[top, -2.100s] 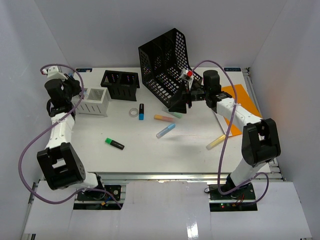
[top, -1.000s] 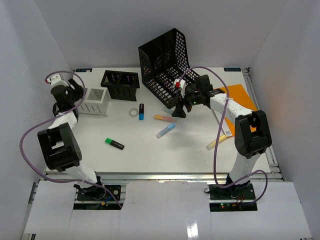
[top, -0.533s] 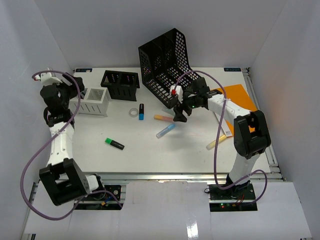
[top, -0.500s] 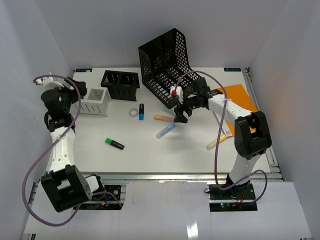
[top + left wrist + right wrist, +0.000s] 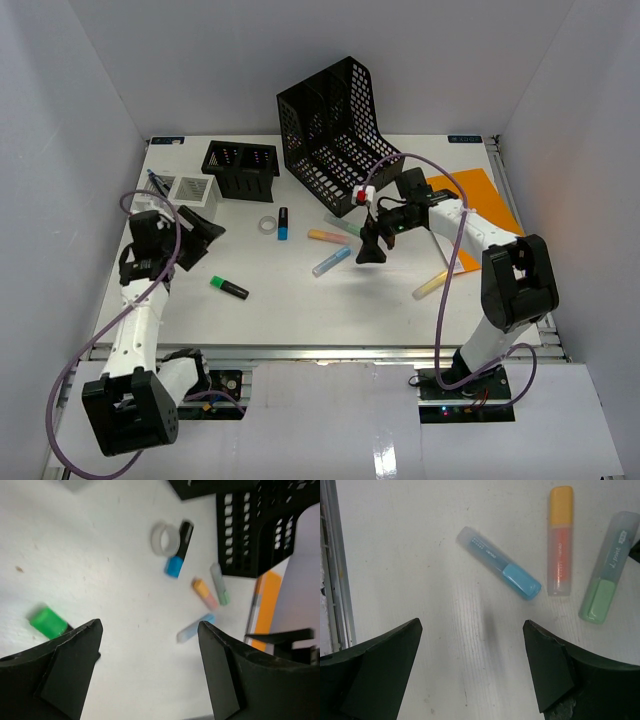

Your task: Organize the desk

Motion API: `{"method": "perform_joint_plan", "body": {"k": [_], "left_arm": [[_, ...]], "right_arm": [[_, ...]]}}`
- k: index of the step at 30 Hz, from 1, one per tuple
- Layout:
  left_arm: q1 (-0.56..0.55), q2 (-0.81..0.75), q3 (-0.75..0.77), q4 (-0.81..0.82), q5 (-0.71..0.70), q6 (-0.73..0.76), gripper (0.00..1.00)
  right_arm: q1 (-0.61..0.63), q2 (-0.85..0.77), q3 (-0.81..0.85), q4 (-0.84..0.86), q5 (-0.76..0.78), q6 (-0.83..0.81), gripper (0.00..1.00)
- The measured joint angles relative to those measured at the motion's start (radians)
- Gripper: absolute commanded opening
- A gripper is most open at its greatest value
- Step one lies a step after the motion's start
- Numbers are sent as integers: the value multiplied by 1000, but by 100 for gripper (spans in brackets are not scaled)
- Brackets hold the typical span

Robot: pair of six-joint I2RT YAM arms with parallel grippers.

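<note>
We hold our right fingers point(image 5: 375, 665) and left fingers point(image 5: 65, 665) spread and empty above the bench point(image 5: 300, 310), where the blue highlighter point(image 5: 497, 562) lies slantwise just ahead of the right pair, the nearer arm, we judge.

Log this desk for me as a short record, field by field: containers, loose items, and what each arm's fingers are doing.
surface: white desk
containers, far side: black file rack, black pen holder, white mesh holder
loose, middle: tape ring, blue-capped marker, orange highlighter, pale green highlighter, blue highlighter
loose, nearer front: green marker, yellow highlighter
right side: orange folder
left fingers: open, empty
right fingers: open, empty, blue highlighter just ahead
</note>
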Motion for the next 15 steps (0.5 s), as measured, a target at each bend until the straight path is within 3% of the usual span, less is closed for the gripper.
{"method": "perform_joint_plan", "body": {"k": [4, 15], "left_arm": [[-159, -6, -9, -112, -89, -82, 85], [-312, 88, -5, -274, -337, -262, 77]], "right_arm": [[-52, -38, -11, 2, -7, 11, 89], [-99, -126, -54, 16, -69, 36, 89]]}}
